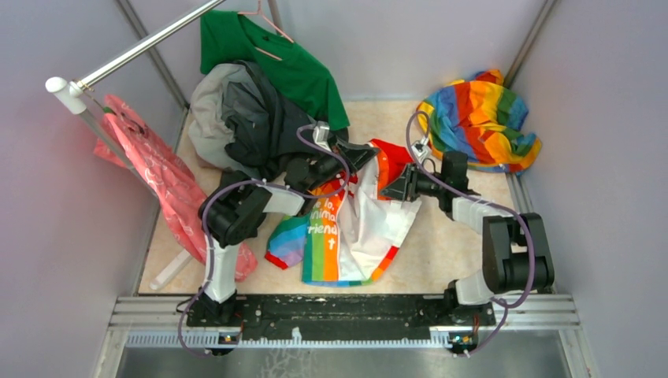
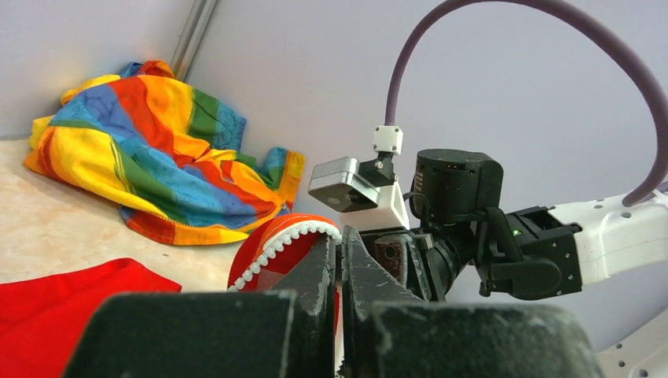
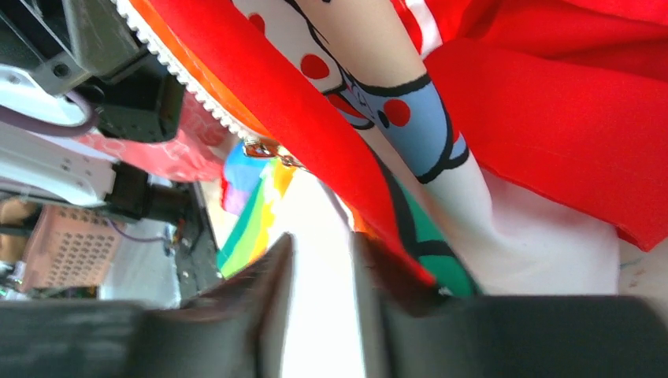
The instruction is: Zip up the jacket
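jacket (image 1: 358,228): centre of worktop (image 1: 441,256)
garment heap (image 1: 236,118): back left, behind jacket
cloth (image 1: 480,118): back right corner, well apart from jacket

The only writing I can read is on the jacket (image 1: 370,220), seen from the overhead view. White letters are printed on its front, at the edge of the rainbow stripes, and stacked in short lines. The top line looks to me like "lo", the one under it ends in "nimal", and the next reads "friend". Below them stands a small cross-like mark. The letters are small and partly cut off on their left side, so I cannot vouch for more than that. My right wrist camera shows a printed cartoon figure with red dots on the jacket, but no letters I can make out. My left wrist view gives me none either.
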